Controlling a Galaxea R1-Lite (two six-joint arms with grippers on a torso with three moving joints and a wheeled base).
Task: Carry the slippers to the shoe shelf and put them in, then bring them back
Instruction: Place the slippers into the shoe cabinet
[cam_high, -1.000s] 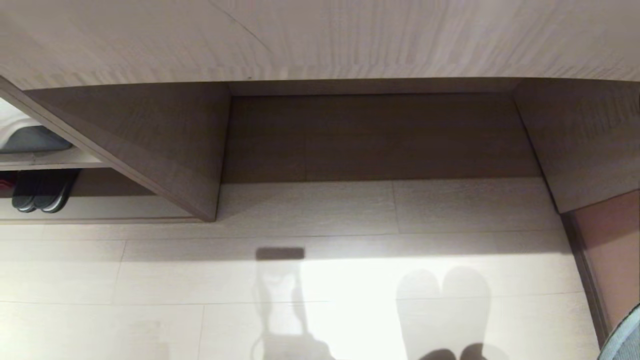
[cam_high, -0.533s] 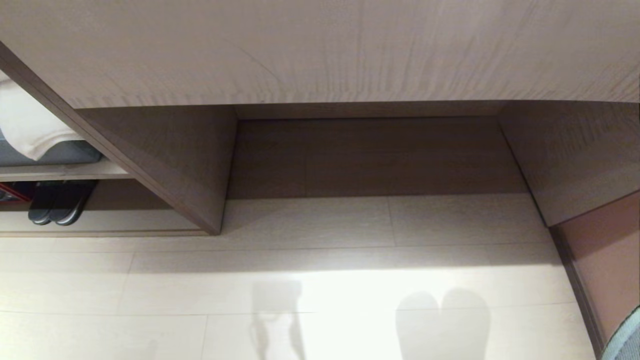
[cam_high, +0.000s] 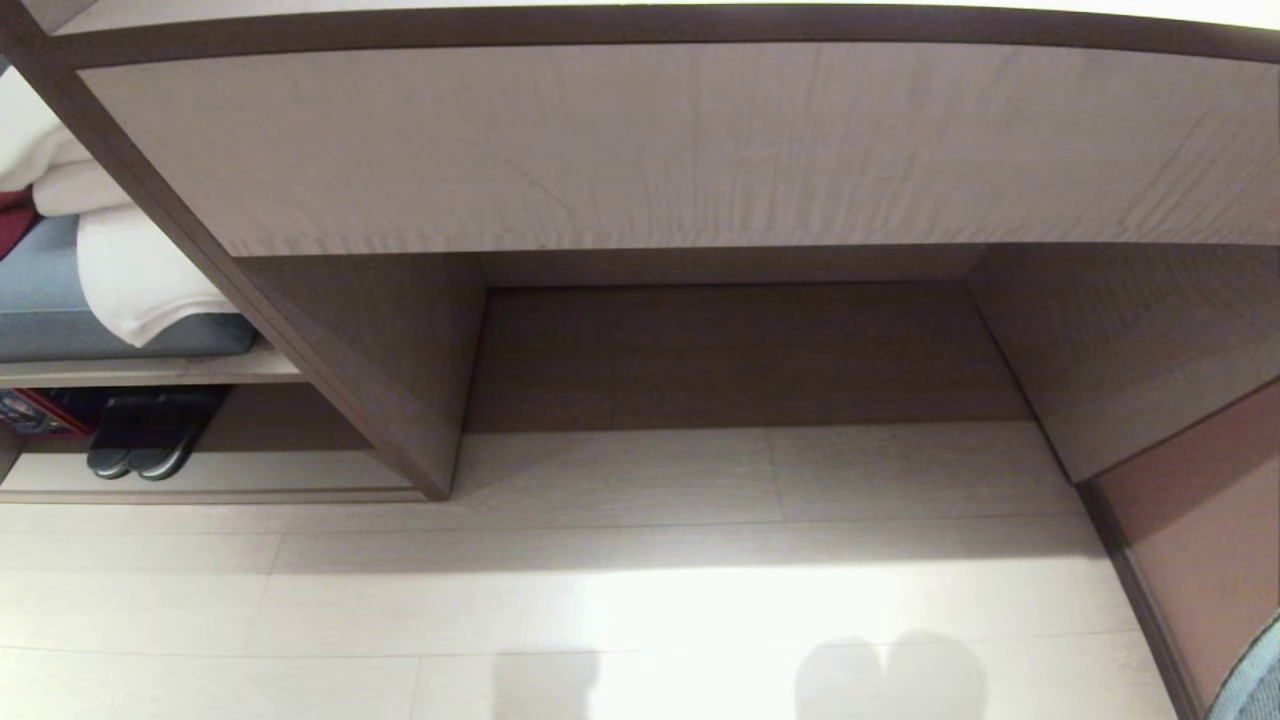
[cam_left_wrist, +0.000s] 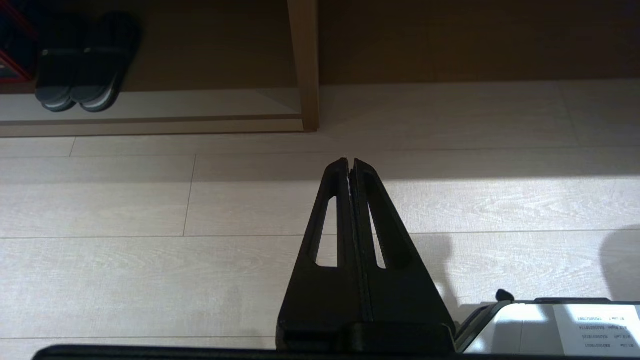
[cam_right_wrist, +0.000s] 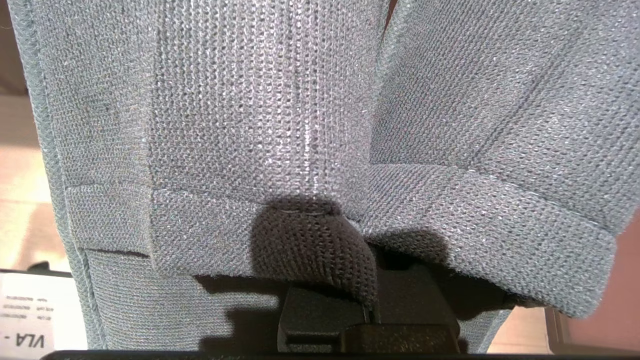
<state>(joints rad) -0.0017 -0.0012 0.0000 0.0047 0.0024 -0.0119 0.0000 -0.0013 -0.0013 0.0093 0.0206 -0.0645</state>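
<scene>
Head view, far left: an upper ledge holds a folded white towel (cam_high: 130, 280) on a grey cushion (cam_high: 60, 320). Below it is the shoe shelf (cam_high: 250, 472), a low open compartment with a raised front lip. A dark pair of slides (cam_high: 150, 440) sits at its left end; the floor of the compartment beside them is bare, which looks like the intended slot.

Left gripper (cam_left_wrist: 350, 167): fingers pressed together, nothing between them, hanging over the floor planks (cam_left_wrist: 150, 200). The shelf lies ahead of this claw and off to its left, well apart. The vertical divider (cam_left_wrist: 305, 65) stands almost straight ahead of it. Judged idle.

Centre: the taller desk recess (cam_high: 740, 350) faces the robot directly, so the base seems aimed at the wrong bay for now.

Right gripper (cam_right_wrist: 367, 300): pinched shut on the slippers (cam_right_wrist: 250, 125), the grey-blue knit pair. The grip is at the edge of the fabric, with both slippers hanging side by side just in front of the claw. One pinch carries the pair. A double rounded shadow (cam_high: 890, 675) on the floor fits this.

Judgement: carry phase, placing not yet done. Next move likely calls for shifting leftward toward the shelf. Risk: the soft knit slipping from so narrow a hold.
</scene>
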